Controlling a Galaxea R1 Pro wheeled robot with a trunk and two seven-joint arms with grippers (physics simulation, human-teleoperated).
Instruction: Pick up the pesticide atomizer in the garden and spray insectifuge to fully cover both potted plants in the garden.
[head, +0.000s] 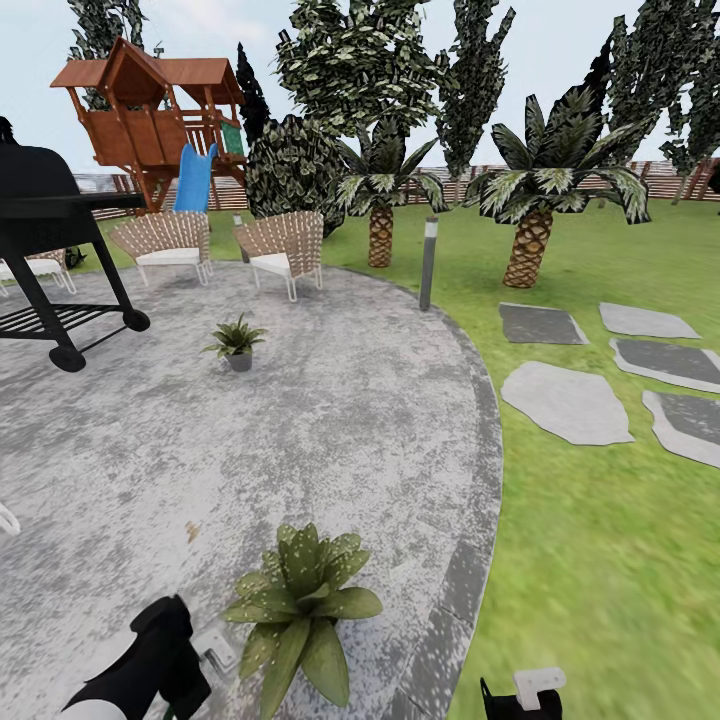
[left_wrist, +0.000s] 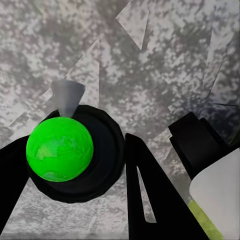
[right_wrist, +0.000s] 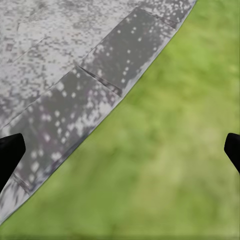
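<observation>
I am looking out over the round stone patio (head: 330, 420) from the head camera. The broad-leaved potted plant (head: 300, 600) is sitting at the near edge of the stone, just right of my left gripper (head: 205, 650). The spiky-leaved plant in its grey pot (head: 237, 345) is standing farther off, toward the middle-left of the patio, well apart from the first.

In the left wrist view the pesticide atomizer (left_wrist: 60, 148) is showing end-on as a bright green round shape inside a dark ring, with a pale grey nozzle poking out beside it. The left gripper (left_wrist: 75, 170) is sitting around it, one dark finger (left_wrist: 150, 200) on each side; I am reading the jaws as pinching the atomizer, held above the mottled stone.

The right gripper (right_wrist: 120, 150) is hanging over the patio's dark border stones (right_wrist: 100, 75) and the lawn (right_wrist: 170, 165), jaws spread wide with nothing between them. In the head view it is at the near right, over grass.

Far left a black grill (head: 50, 250) is standing; two wicker chairs (head: 230, 245) are sitting at the far rim, and a wooden playhouse (head: 150, 110) with palms (head: 540, 200) is beyond. Stepping stones (head: 565, 400) are lying in the grass to the right.
</observation>
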